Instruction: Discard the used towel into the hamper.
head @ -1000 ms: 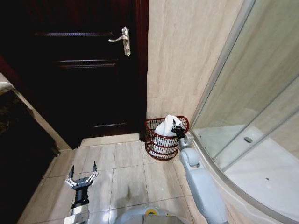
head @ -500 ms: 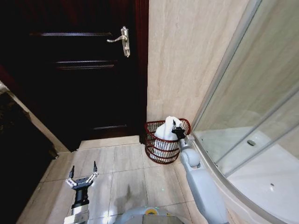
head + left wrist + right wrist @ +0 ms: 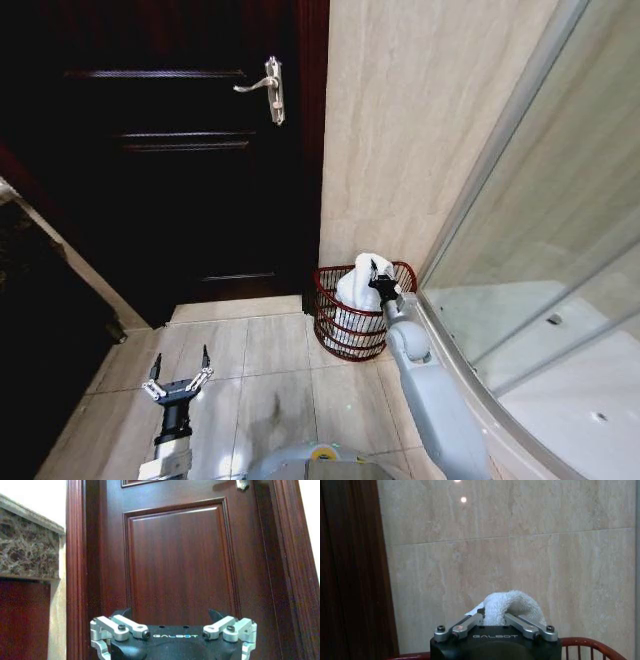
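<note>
Over the hamper: right gripper [image 3: 380,280] hangs above the rim, fingers closed on the towel [image 3: 358,282]; the wrist view shows white terry bunched up between them [image 3: 512,605].
Change: the whole head view has shifted over the last second, so the camera moved; the hamper [image 3: 345,335] now sits a little lower and further right in frame. Towel and gripper keep the same place over the basket; the grip has not let go.
Meaning for the task: the towel is carried to the right spot, its lower part already inside the basket as far as I can judge, but it counts as undelivered while it stays clamped. Release looks like the step left.
Left gripper [image 3: 178,381]: parked low over the floor, fingers spread wide, holding nothing, facing the door [image 3: 180,558].
Floor: beige tiles [image 3: 270,350], bare around the hamper.
Room: bathroom corner; dark wood door with a lever handle [image 3: 262,88], beige tiled wall [image 3: 410,150], curved glass shower screen [image 3: 540,250] just beside the hamper.
</note>
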